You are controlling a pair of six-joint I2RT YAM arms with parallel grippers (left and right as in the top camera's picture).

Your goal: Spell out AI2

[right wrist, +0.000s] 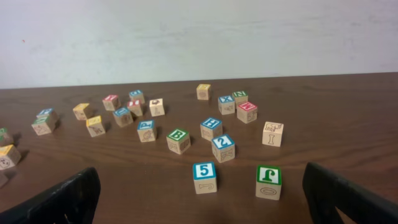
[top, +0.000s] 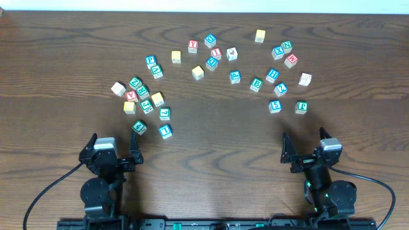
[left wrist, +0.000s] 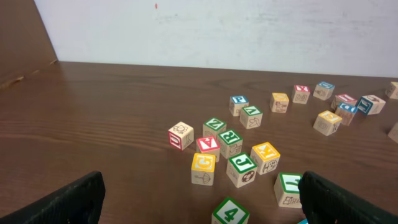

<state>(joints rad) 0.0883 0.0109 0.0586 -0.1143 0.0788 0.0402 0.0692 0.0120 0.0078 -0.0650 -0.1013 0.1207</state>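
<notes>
Overhead, left gripper (top: 113, 148) and right gripper (top: 305, 144) show jaws apart, empty. The 2 cube (top: 280, 89), right of centre, sits near the H cube (top: 273, 75), so a grab may catch both.

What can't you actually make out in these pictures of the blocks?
- Overhead: any mark on the far yellow cube is too small to read.
- Left wrist: the green 4 cube is cut by the bottom edge; the green-topped cube beside it is partly behind a black finger.
- Right wrist: a yellow-topped cube is cut by the left edge.
</notes>
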